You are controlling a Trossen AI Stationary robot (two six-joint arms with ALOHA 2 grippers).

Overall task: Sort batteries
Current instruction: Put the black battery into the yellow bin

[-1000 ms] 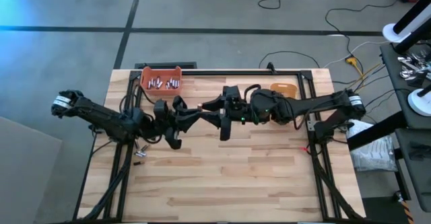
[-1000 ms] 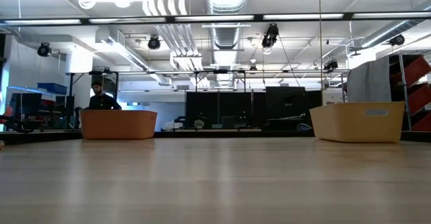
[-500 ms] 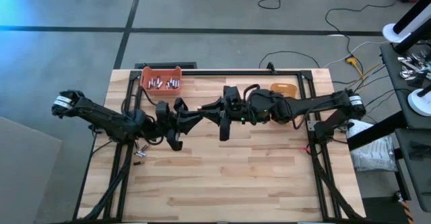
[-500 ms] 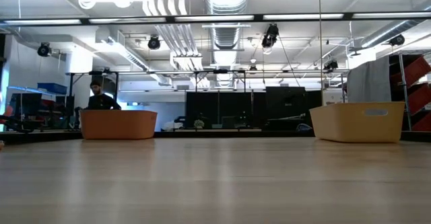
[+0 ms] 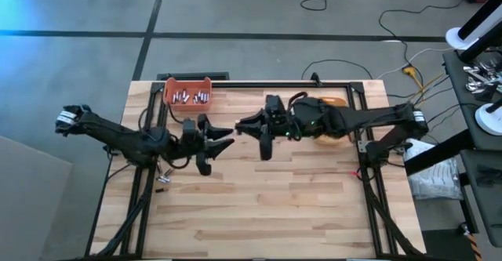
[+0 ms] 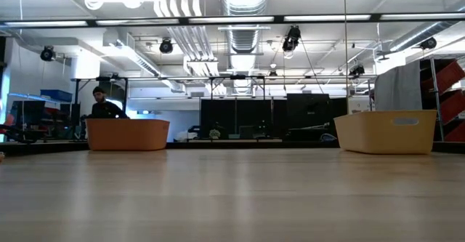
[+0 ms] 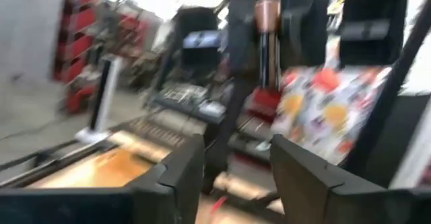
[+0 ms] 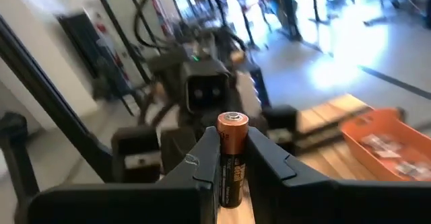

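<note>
Blur over most of the left wrist view — room beyond hard to make out. Wooden table (image 5: pixel 259 206) under both arms; orange bin (image 5: pixel 187 93) with batteries (image 5: pixel 192 97) at far-left corner, yellow bin (image 6: pixel 386 131) partly hidden. Right gripper (image 8: pixel 229 163) clamped on copper-topped battery (image 8: pixel 231 158), upright; left gripper (image 5: pixel 226 136) parted, empty.

Orange bin (image 5: pixel 187 93), yellow bin (image 6: pixel 386 131), wooden table (image 5: pixel 259 206), seated person (image 6: pixel 102 104).
</note>
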